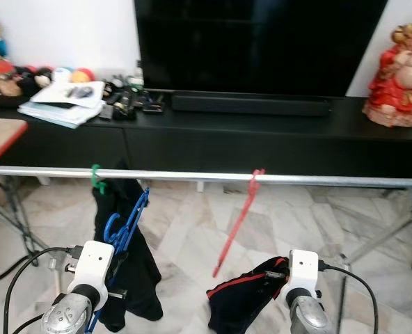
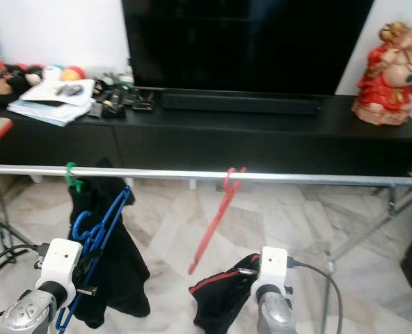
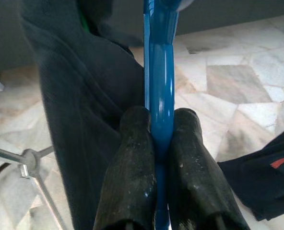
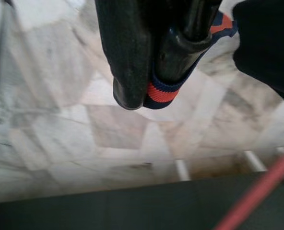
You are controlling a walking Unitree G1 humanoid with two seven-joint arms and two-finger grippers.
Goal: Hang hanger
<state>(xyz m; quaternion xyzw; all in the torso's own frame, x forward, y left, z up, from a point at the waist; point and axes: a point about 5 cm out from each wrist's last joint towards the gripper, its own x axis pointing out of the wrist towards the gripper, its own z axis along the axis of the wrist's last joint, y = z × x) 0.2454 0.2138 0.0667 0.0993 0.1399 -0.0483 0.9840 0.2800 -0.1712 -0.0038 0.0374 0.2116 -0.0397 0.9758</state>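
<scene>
A silver rail (image 1: 192, 176) is running straight across the scene in front of a long black TV cabinet (image 1: 262, 142), with marble floor (image 1: 192, 236) lying open beneath it. On the rail, a green hook (image 1: 96, 179) is carrying a dark garment (image 1: 133, 271) toward the robot's left, and a red hanger (image 1: 237, 223) is dangling tilted from its hook near the middle; the stretch of rail between them and the long stretch to the right are lying bare. The left tool (image 3: 161, 143) is sitting below the rail, just beside the hanging dark garment, its two black fingers (image 3: 132, 177) pressing tight on the bar of a blue hanger (image 1: 126, 226), whose hook is sitting short of the rail. The right tool (image 4: 149, 91) is sitting low under the red hanger, its fingers closing on the red-trimmed edge of a dark cloth (image 1: 244, 296). Papers (image 1: 63, 104) and small clutter are crowding the cabinet's left end, and a red figurine (image 1: 397, 76) is standing at its right end.
</scene>
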